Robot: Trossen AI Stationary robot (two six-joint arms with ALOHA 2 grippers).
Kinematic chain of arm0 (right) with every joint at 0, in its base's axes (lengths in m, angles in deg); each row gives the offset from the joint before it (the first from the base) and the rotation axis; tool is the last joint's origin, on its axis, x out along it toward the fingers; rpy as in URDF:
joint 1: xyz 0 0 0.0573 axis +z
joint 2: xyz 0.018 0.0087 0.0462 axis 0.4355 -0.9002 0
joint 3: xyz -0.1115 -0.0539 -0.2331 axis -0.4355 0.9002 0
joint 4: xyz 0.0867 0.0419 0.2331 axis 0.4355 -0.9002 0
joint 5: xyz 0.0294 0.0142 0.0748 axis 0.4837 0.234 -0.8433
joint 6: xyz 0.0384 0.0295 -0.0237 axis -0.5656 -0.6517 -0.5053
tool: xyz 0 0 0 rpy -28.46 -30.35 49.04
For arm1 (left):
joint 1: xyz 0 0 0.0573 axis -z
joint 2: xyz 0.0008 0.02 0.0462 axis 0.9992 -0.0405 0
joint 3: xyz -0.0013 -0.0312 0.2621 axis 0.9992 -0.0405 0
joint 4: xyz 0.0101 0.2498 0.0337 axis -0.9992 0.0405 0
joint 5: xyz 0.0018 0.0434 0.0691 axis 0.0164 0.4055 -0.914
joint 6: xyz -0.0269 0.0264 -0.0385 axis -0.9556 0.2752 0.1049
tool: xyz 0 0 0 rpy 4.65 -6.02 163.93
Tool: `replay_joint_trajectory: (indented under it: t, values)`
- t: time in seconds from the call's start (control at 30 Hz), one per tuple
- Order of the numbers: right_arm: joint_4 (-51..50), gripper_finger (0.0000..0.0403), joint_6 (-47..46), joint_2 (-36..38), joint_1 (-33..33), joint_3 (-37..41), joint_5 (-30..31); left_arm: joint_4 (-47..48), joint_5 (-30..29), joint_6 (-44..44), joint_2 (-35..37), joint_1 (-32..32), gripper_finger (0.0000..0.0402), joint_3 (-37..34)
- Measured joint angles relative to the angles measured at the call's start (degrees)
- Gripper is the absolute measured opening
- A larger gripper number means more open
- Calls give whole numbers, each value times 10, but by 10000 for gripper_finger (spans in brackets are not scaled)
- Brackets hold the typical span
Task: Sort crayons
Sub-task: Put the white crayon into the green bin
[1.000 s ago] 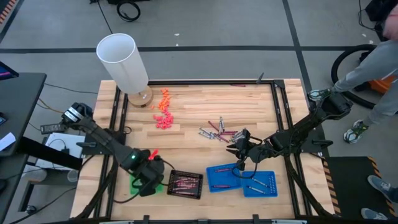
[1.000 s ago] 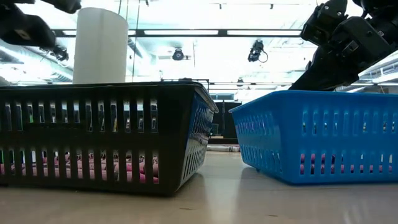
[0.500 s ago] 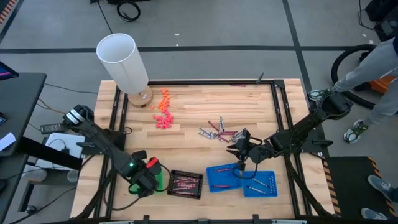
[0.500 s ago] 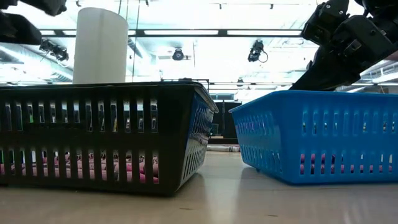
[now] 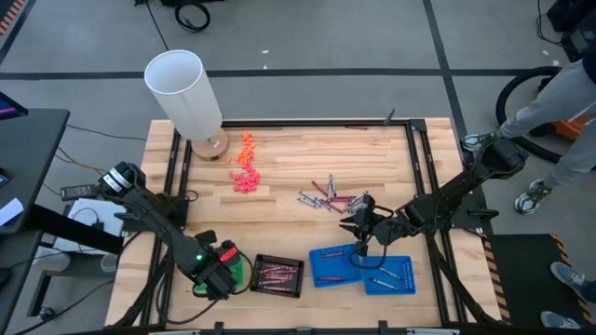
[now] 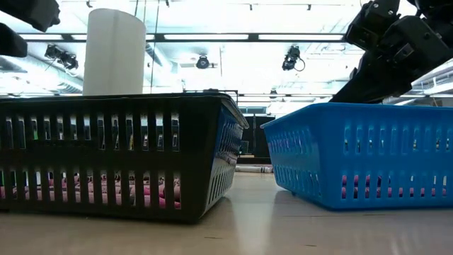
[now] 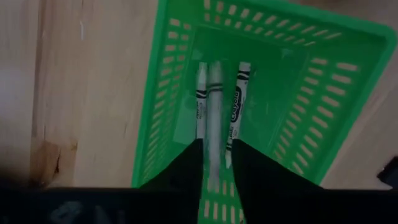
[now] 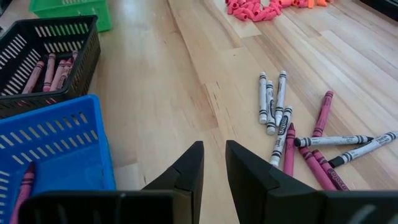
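Left gripper hangs over my green tray, fingers a little apart with a silver-grey crayon lying between them on the tray floor, two more beside it; a second ago those fingers were shut, so I judge this one just released and sorted; since the earlier frame my left arm has also drawn nearer the table's front edge; right gripper hovers narrow and empty beside the blue tray, unmoved, near the loose crayons on the table; pink ones sit in the black tray.
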Motion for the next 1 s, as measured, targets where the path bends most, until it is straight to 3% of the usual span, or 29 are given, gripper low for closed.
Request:
replay_joint_trajectory:
  t: [0.27, 0.7, 1.0]
  values:
    - [8, 77, 2, 0, 0, 0, 4, 1, 0, 65, 0, -47, 155, 10]
    - [8, 77, 2, 0, 0, 0, 4, -5, -23, 229, 0, -168, 157, 11]
    - [8, 77, 10, 0, 0, 0, 4, -107, -26, 354, 0, -242, 157, 11]
